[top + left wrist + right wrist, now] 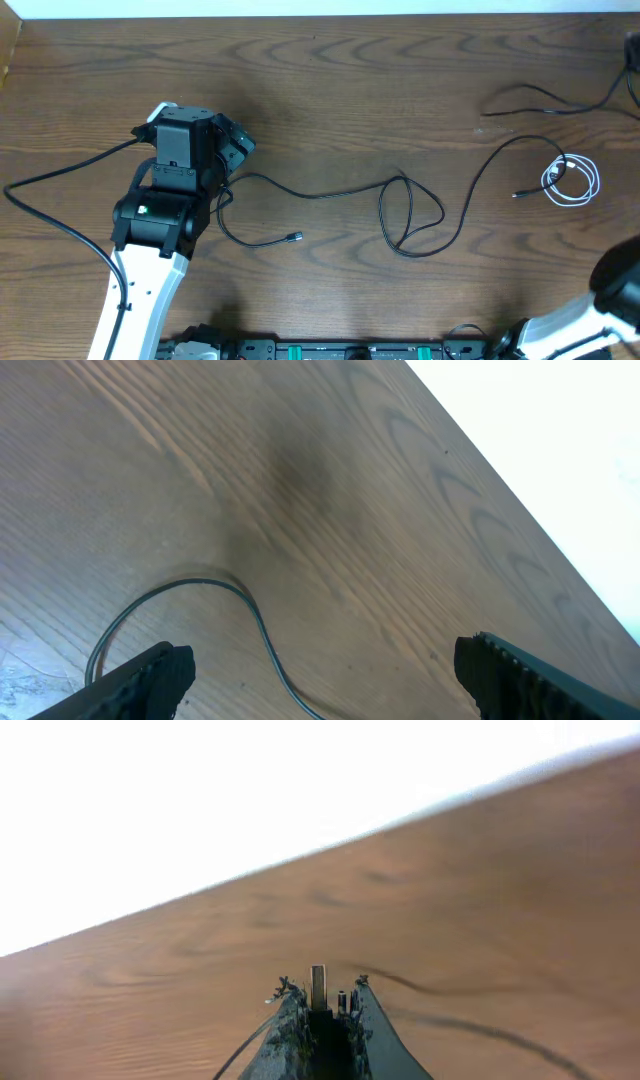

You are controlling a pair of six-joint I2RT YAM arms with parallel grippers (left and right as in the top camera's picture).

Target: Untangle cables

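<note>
Cables lay spread across the middle and right of the overhead frame. A long thin black cable (320, 195) ran from beside the left arm at centre left, crossed itself in a loose loop (408, 215) at centre, then climbed toward the right. One small plug end (297, 237) lay free at the lower left of the loop. A short white cable (570, 181) sat coiled at the right edge, near the black one's other end, and a second thin black cable (560, 111) curved apart in the upper right. All looked light, limp and slack, likely to slide and drag their loops along rather than hold shape. The free plug end, or the strand just beside the loop, seemed the sensible place to take hold. The left gripper (325, 660) stood wide open over the table, and the long black cable lay on the table well below its fingers. The right gripper (320, 1010) was closed tight on a thin black cord. The brown wood-grain table (330, 70) looked smooth and probably offered little friction. A white wall (200, 800) rose beyond its far edge.
</note>
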